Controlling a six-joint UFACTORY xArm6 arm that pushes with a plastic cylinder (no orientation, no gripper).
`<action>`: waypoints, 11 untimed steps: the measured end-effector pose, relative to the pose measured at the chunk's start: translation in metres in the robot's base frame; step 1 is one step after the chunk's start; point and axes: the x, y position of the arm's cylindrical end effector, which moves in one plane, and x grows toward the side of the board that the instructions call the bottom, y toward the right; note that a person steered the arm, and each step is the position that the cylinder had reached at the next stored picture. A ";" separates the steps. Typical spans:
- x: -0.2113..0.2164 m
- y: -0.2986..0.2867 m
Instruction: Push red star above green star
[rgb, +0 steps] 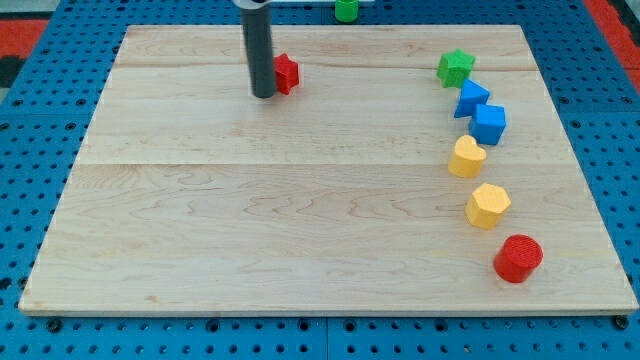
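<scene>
My tip (264, 95) sits touching the view's left side of the red star (287, 73), near the bench (200, 220) top edge; no gripper on this rig, just the bare rod holding nothing. That side makes sense, since the green star (455, 67) is well apart toward the view's right, heading a column of blue, yellow and red blocks. Judging by the layout, the push goes rightward and slightly up, with little bench left above green.

- The table (300, 220) is pale wood, smooth, with visible grain.
- The red star (287, 73) on it looks like matt plastic.
- The green star (455, 68) on it looks likewise.
</scene>
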 end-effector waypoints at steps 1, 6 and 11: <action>-0.042 0.005; -0.063 0.108; -0.094 0.219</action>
